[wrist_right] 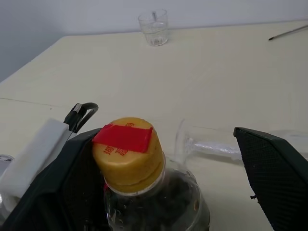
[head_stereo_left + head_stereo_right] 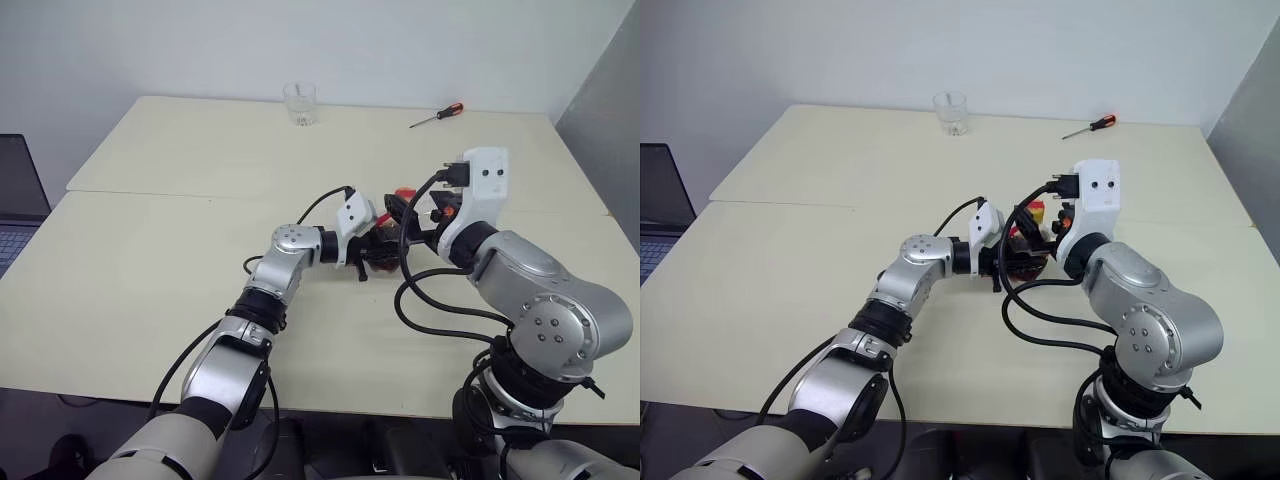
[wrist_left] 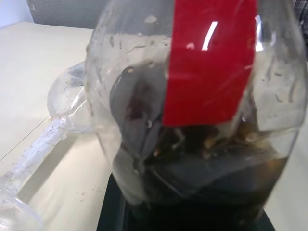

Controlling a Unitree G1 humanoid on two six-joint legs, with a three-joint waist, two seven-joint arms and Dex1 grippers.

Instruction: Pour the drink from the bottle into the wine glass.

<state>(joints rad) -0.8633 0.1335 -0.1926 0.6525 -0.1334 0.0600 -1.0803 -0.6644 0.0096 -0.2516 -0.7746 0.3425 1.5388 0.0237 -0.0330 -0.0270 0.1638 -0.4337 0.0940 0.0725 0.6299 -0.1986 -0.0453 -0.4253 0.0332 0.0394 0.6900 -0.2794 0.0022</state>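
Left hand [image 2: 372, 250] clenches the bottle [image 1: 149, 192] mid-desk; right hand [image 1: 163, 159] spread around its cap [image 1: 127, 151]. Wine glass [image 3: 53, 130] lies toppled beside it. Twist the cap off first, holding the bottle upright.

My bottle [image 1: 154, 197] was clear plastic with a yellow cap [image 1: 127, 151] crossed by a red strip; the drink [image 3: 202, 192] inside was dark brown. The wine glass [image 3: 53, 130] and tumbler [image 1: 155, 27] were clear. My fingers [image 1: 274, 173] were black, the table [image 2: 180, 260] cream, and the screwdriver [image 2: 437, 115] handle red and black.
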